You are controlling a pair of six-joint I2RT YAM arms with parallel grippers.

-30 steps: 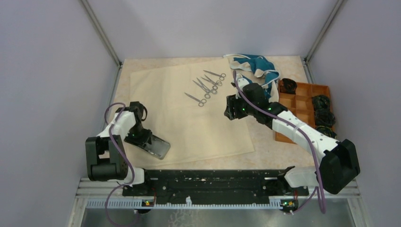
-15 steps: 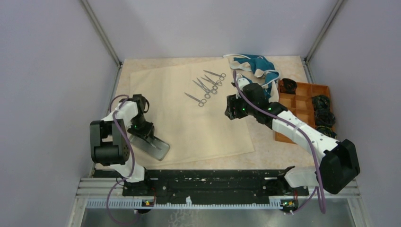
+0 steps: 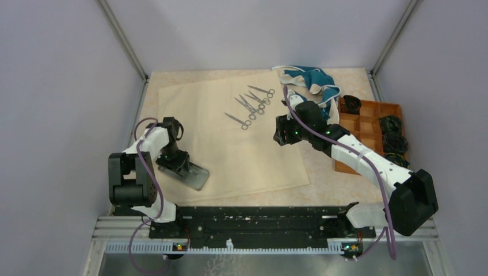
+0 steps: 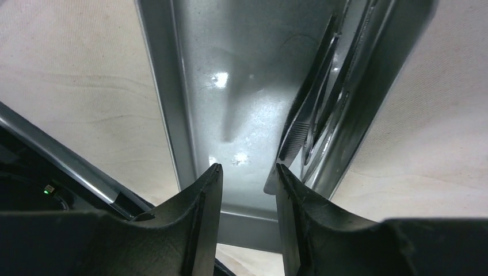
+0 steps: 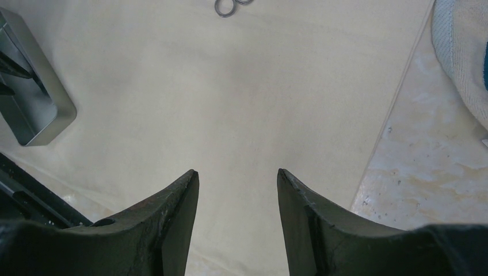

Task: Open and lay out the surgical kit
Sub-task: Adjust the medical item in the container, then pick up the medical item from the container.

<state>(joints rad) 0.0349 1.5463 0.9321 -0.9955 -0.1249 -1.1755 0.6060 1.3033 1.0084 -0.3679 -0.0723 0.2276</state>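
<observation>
- Steel tray (image 3: 194, 176) sits on the near-left part of the beige cloth wrap (image 3: 230, 146). My left claw (image 4: 244, 172) hangs over its end, fingers narrowly parted and gripping nothing.
- My left wrist view shows inside it best: thin tweezers (image 4: 299, 123) lie along the right wall.
- Ring-handled scissors and forceps (image 3: 251, 105) lie on the far cloth.
- My right claw (image 5: 237, 175) hovers wide and empty over bare cloth.
- Orange-brown compartment tray (image 3: 374, 104), far right, holds black items (image 3: 394, 141).

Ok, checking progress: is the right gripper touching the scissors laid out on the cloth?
Apart. The top external view shows bare beige cloth between the right gripper and the nearest scissors; the right wrist view shows it open, holding nothing.
</observation>
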